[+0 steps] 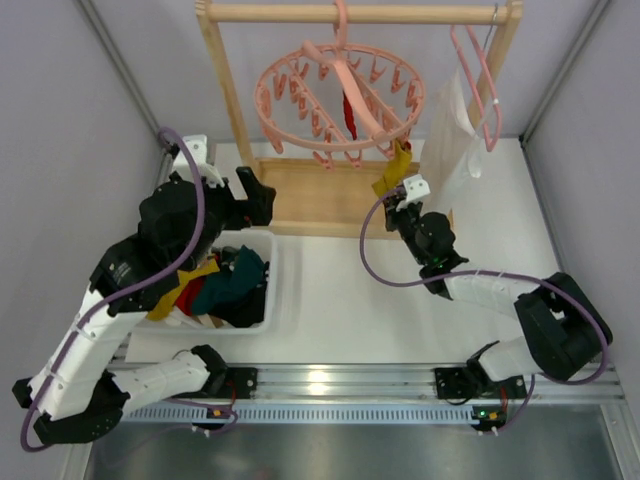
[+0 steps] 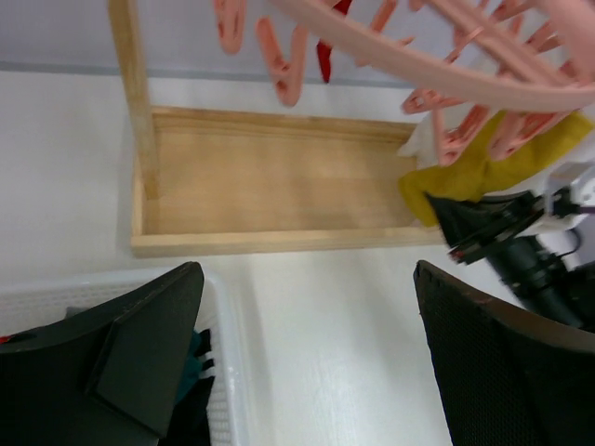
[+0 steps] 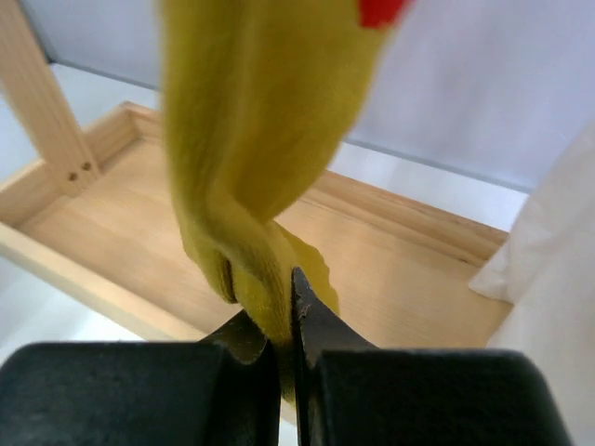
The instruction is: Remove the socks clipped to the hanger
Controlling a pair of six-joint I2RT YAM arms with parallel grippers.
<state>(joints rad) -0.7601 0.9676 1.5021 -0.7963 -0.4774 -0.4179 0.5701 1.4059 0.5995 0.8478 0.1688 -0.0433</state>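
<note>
The round pink hanger [image 1: 340,98] hangs by its hook from the wooden rack's top bar. A red sock [image 1: 348,112] hangs clipped inside the ring. A mustard yellow sock [image 1: 394,172] hangs from a clip at the ring's near right edge. My right gripper [image 1: 405,200] is shut on that sock's lower end; in the right wrist view the fabric [image 3: 251,158] is pinched between the jaws [image 3: 284,311]. My left gripper [image 1: 258,197] is open and empty above the bin's far corner; it also shows in the left wrist view [image 2: 307,353].
A white bin [image 1: 262,322] at the near left holds several removed socks, teal [image 1: 232,287], yellow and red. The wooden rack's base tray [image 1: 320,205] lies under the hanger. A slim pink hanger with white cloth [image 1: 452,135] hangs at the right.
</note>
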